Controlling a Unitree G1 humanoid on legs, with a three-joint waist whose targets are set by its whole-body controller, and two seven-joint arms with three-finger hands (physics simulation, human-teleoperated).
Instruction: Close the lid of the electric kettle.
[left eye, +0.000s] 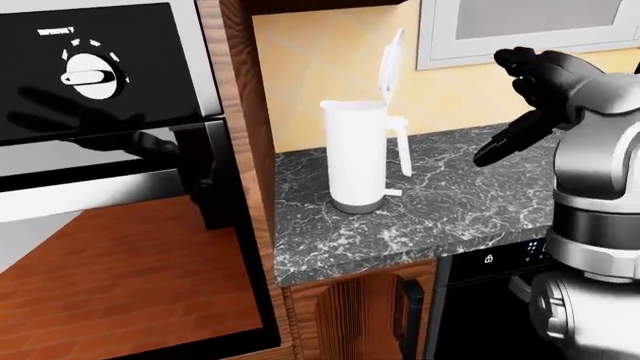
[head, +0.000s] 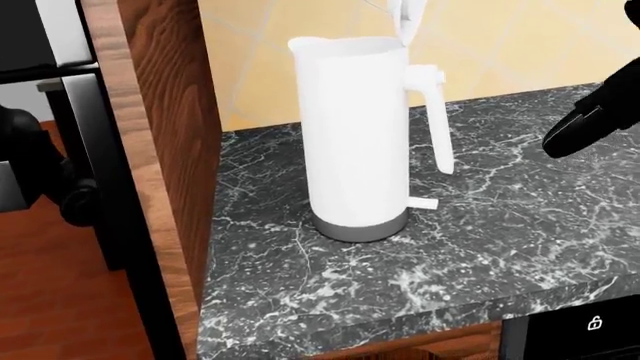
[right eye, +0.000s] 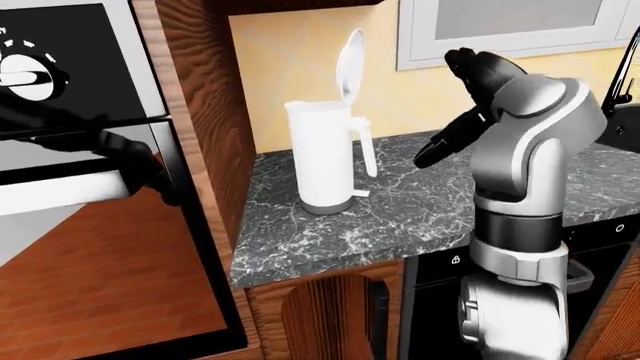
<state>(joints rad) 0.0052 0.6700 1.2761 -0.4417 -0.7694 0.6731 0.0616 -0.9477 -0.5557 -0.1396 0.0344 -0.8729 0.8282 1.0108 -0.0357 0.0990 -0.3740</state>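
I see a matt white plastic kettle (head: 355, 127) with a grey metal-looking base, standing on polished black marble counter (head: 520, 240). Beside it I note glossy wood panelling (head: 165, 150).

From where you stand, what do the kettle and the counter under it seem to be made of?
The kettle looks like matte white plastic: even colour, no reflections; its base ring is grey, perhaps metal. The counter looks like polished dark marble or granite, judging by the white veins, though a rendered laminate would look the same.

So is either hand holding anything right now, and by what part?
Nothing is held. The right hand hangs open in the air right of the kettle, whose lid stands upright. The left hand is in front of the oven.
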